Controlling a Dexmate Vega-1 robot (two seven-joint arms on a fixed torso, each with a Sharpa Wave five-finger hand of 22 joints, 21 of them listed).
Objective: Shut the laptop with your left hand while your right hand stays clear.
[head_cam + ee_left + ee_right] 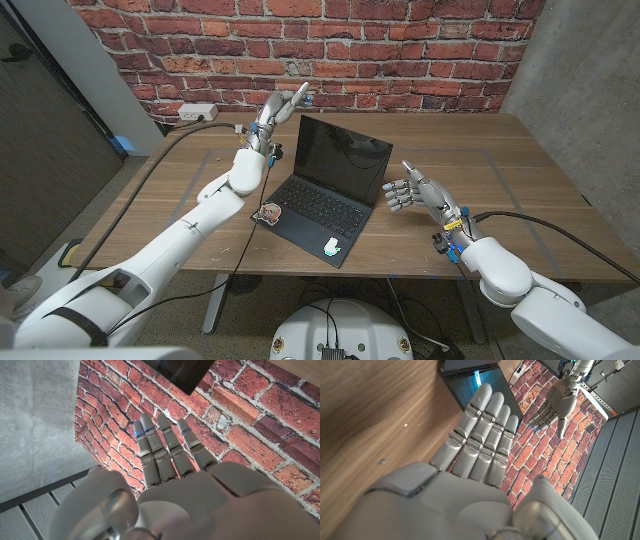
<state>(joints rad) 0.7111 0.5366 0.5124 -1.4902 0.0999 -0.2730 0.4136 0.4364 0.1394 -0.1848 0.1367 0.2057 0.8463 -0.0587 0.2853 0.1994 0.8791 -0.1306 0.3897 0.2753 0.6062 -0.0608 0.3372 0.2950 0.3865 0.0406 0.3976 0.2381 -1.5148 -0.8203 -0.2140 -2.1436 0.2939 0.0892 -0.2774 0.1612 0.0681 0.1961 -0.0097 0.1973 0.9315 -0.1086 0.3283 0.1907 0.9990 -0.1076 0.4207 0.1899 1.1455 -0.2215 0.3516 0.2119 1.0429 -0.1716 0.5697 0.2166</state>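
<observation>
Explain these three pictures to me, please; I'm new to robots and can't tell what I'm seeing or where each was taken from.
A two-armed robot stands at a wooden table. The wide picture comes from a camera on its head, looking down. The other two come from cameras on its wrists, looking along the palms of its hands, so they appear turned. On the table an open laptop stands with a dark screen. The left hand is raised by the top of the lid, fingers straight, holding nothing. The right hand is open beside the laptop, apart from it. A brick wall stands behind.
</observation>
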